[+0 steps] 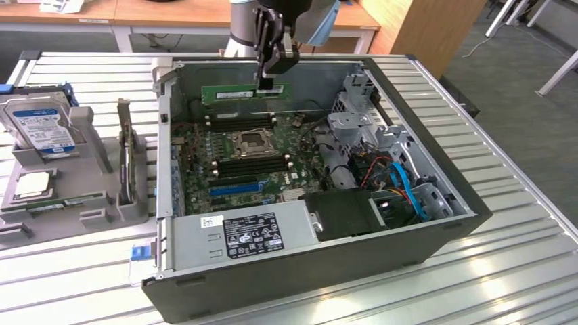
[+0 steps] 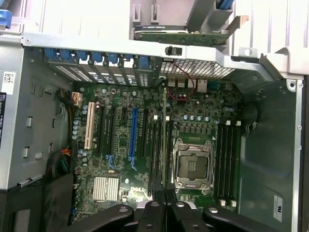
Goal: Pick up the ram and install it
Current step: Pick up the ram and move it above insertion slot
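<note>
Plainly, the tabletop [image 1: 515, 271] carried the open computer case [image 1: 298, 277], which lay beneath the jaws with its motherboard [image 1: 302, 145] facing up at them. A power supply [image 1: 243, 233] sat in the case well away from the jaws. Outside the case and farther off, a grey tray [image 1: 91, 206] held a hard drive [image 1: 40, 125] and a square silver chip [image 1: 32, 184].

The gripper [image 1: 267, 86] was clenched on the top edge of the ram [image 1: 237, 94], which hung on edge directly below the jaws, clear of the board. Its long axis ran level and parallel to the black memory slots [image 1: 242, 122] underneath, with most of its length reaching out to one side of the grip. In the wrist view it showed edge-on, near the CPU socket [image 2: 193, 166]. I could not tell which slot it stood over.
</note>
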`<state>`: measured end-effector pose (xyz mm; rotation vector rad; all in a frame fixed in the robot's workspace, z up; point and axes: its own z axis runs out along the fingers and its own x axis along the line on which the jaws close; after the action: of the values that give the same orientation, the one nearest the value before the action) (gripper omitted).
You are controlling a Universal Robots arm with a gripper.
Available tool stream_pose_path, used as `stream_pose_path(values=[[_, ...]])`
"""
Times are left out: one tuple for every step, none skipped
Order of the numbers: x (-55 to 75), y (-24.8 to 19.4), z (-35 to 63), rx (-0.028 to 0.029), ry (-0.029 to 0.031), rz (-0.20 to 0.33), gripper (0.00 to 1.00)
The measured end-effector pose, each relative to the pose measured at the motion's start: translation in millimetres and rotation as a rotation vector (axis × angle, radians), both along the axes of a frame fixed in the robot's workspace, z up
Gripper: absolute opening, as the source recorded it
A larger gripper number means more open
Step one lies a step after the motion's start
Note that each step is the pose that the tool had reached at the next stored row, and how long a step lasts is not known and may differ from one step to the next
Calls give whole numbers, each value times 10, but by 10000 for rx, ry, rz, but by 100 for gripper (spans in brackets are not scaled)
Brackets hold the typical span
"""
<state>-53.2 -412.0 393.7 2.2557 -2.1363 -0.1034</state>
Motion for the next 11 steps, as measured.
stream_pose_path(values=[[0, 0, 0, 0, 0, 0, 11], [0, 0, 0, 1, 0, 0, 11], [0, 1, -7, 4, -2, -1, 11], [0, 1, -17, 3, -1, 0, 11], [0, 0, -30, 1, 0, 0, 11], [0, 0, -47, 1, 0, 0, 11], [0, 0, -65, 0, 0, 0, 11], [0, 0, -82, 0, 0, 0, 11], [0, 0, -101, 0, 0, 0, 11], [0, 0, -121, 1, -1, 0, 11], [0, 0, -138, 1, -1, 0, 11]])
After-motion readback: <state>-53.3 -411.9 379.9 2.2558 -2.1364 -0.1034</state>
